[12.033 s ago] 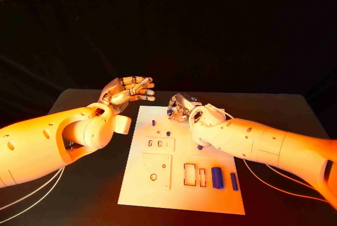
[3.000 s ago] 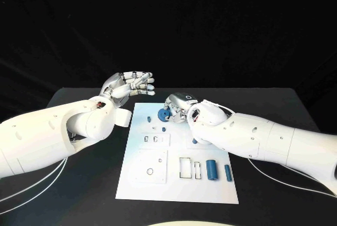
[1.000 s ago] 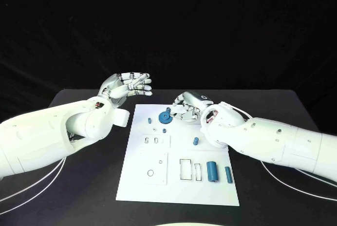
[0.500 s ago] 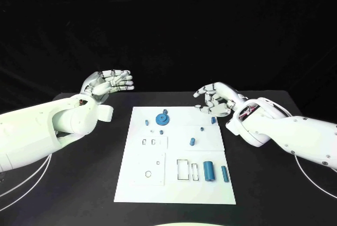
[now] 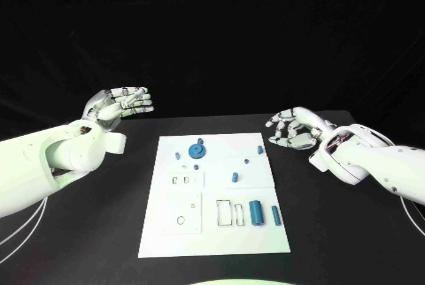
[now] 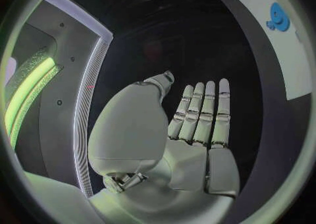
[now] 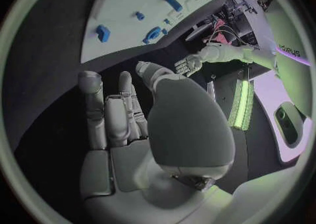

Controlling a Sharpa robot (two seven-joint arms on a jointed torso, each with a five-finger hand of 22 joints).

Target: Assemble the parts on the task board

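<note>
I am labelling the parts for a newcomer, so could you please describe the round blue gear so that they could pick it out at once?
Start from the white task board in the middle of the black table. Look to its far end, left of centre: the gear lies there. It is the only flat round disc; the neighbouring blue pegs are small and narrow, and the cylinders lie at the near end.

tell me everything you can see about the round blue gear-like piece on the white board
The round blue piece is a flat disc of what looks like matte plastic, with a pale spot at its centre and a small tab jutting from its far rim. It lies flat near the far end of the task board, toward the robot's left side, with a small blue peg just beside it. Neither hand touches it; the left hand and right hand are both off the board.
</note>
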